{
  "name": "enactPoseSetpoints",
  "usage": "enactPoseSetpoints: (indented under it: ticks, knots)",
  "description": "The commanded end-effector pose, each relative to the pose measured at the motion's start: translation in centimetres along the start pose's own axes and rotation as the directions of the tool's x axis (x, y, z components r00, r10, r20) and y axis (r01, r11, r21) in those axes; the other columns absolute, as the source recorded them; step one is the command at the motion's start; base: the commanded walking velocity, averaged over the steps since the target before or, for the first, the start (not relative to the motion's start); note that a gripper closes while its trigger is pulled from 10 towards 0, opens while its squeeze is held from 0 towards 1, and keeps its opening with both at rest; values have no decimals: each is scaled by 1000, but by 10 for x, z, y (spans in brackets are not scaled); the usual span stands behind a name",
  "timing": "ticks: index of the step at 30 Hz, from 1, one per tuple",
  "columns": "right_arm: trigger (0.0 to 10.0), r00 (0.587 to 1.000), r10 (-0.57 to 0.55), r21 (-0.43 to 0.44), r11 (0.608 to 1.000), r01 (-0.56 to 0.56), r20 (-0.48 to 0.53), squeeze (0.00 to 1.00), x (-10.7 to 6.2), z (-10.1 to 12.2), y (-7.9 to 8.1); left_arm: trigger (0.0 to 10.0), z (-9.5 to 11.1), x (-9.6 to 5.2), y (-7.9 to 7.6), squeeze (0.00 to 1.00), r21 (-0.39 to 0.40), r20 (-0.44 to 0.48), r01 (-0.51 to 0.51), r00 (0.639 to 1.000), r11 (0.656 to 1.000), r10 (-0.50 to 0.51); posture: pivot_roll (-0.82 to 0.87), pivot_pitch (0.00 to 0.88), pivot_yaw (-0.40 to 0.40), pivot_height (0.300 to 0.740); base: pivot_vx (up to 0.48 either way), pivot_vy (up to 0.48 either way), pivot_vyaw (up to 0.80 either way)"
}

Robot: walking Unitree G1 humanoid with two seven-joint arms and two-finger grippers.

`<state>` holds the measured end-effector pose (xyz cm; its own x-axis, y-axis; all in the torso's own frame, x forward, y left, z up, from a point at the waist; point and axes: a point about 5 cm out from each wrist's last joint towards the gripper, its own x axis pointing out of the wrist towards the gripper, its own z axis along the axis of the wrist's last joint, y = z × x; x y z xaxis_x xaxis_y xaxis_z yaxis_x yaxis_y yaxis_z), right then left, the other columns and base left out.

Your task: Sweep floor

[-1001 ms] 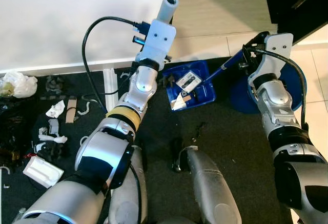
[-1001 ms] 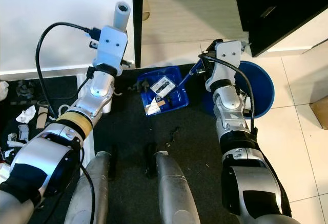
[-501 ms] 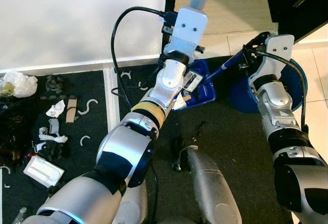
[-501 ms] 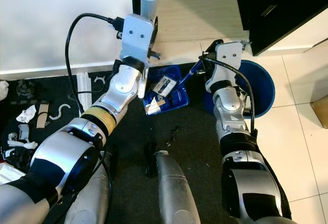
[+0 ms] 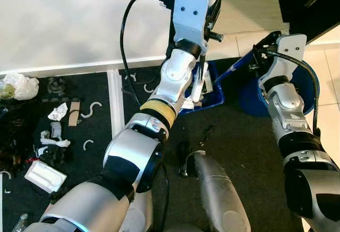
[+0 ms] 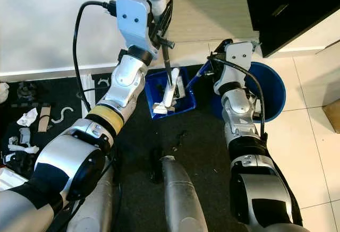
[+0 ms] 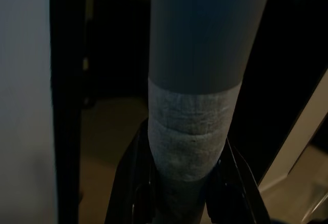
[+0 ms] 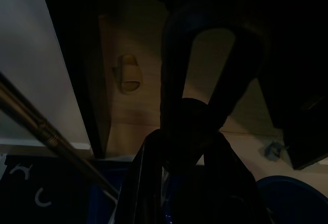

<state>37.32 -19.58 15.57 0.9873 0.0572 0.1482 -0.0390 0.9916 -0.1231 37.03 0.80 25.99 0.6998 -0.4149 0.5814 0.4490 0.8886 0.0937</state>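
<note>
My left claw (image 7: 179,203) is clenched round the grey broom handle (image 7: 197,55), gripping it on its taped band, raised high over the top edge of the black mat (image 6: 207,136). From that grip the handle runs up past the picture's top edge, and a thinner dark shaft runs down to the white broom head (image 6: 169,95), which sits inside the blue dustpan (image 6: 183,104). So the broom's long axis stands nearly upright, leaning a little, its working end directly below my claw.

My right claw (image 8: 189,147) is closed on the loop at the top of the dustpan's handle (image 6: 194,78), which slants down towards my left into the pan. The pan lies at the mat's top edge, between my two arms, just beside the round blue bin (image 6: 271,96) on the tiled floor at my right side.

Any stroke now means lifting the broom head out of the pan and carrying it left: most of the scattered litter (image 5: 56,131) lies well apart, towards the mat's left edge, on my left arm's side.

The pan's contents are largely hidden behind the broom head and my forearm. The right wrist view is dark, so I judge that grip by outline only.
</note>
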Motion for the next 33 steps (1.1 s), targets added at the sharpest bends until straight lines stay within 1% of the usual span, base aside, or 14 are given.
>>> enactPoseSetpoints:
  ticks: [1, 2, 8, 10, 14, 18, 22, 25, 26, 27, 28, 29, 32, 33]
  knots:
    - [10000, 963, -10, 4, 1000, 11, -270, 0, -27, -57, 0, 10000, 32, 23, -44, 0, -89, 148, 106, 985, 990, -92, 58, 417, -74, 740, 0, 0, 0]
    - [10000, 963, -10, 4, 1000, 11, -270, 0, -27, -57, 0, 10000, 32, 23, -44, 0, -89, 148, 106, 985, 990, -92, 58, 417, -74, 740, 0, 0, 0]
    - [10000, 963, -9, 9, 1000, 12, -270, 0, -20, -53, 3, 10000, 44, 22, 29, 0, 100, 144, 29, 989, 995, -43, 83, 349, -72, 740, 0, 0, 0]
    - [10000, 963, -9, 9, 1000, 12, -270, 0, -20, -53, 3, 10000, 46, 20, 37, 0, 113, 137, 26, 990, 993, -41, 83, 349, -72, 740, 0, 0, 0]
    - [10000, 954, -7, 31, 999, 17, -299, 0, -23, -60, 9, 10000, 49, 1, 85, 0, 181, 72, 17, 997, 983, -30, 100, 302, -83, 740, 0, 0, 0]
    - [10000, 943, -22, 53, 998, 42, -332, 0, -28, -68, 9, 10000, 53, -12, 106, 0, 190, 43, 33, 998, 981, -42, 114, 275, -88, 740, 0, 0, 0]
    - [10000, 933, -43, 80, 994, 77, -358, 0, -31, -73, 10, 10000, 55, -33, 126, 0, 295, -37, 127, 992, 947, -122, 129, 241, -90, 740, 0, 0, 0]
    - [10000, 925, -56, 90, 991, 96, -376, 0, -34, -77, 10, 10000, 51, -59, 148, 0, 336, -166, 140, 982, 932, -88, 146, 189, -94, 740, 0, 0, 0]
    - [10000, 925, -56, 90, 991, 96, -376, 0, -34, -77, 10, 10000, 51, -59, 148, 0, 336, -166, 140, 982, 932, -88, 146, 189, -94, 740, 0, 0, 0]
    - [10000, 918, -64, 107, 988, 114, -390, 0, -35, -79, 10, 10000, 42, -73, 154, 0, 336, -242, 138, 969, 932, -56, 160, 167, -97, 740, 0, 0, 0]
    - [10000, 912, -75, 133, 981, 140, -402, 0, -35, -80, 9, 10000, 29, -93, 160, 0, 353, -350, 157, 936, 922, -26, 164, 151, -97, 740, 0, 0, 0]
    - [10000, 912, -75, 133, 981, 140, -402, 0, -35, -80, 9, 10000, 29, -93, 160, 0, 353, -350, 157, 936, 922, -26, 164, 151, -97, 740, 0, 0, 0]
    - [10000, 900, -116, 194, 958, 213, -420, 0, -38, -84, 3, 10000, 3, -143, 171, 0, 400, -541, 188, 839, 897, 66, 159, 98, -92, 740, 0, 0, 0]
    - [10000, 900, -116, 194, 958, 213, -420, 0, -38, -84, 3, 10000, 3, -143, 171, 0, 400, -541, 188, 839, 897, 66, 159, 98, -92, 740, 0, 0, 0]
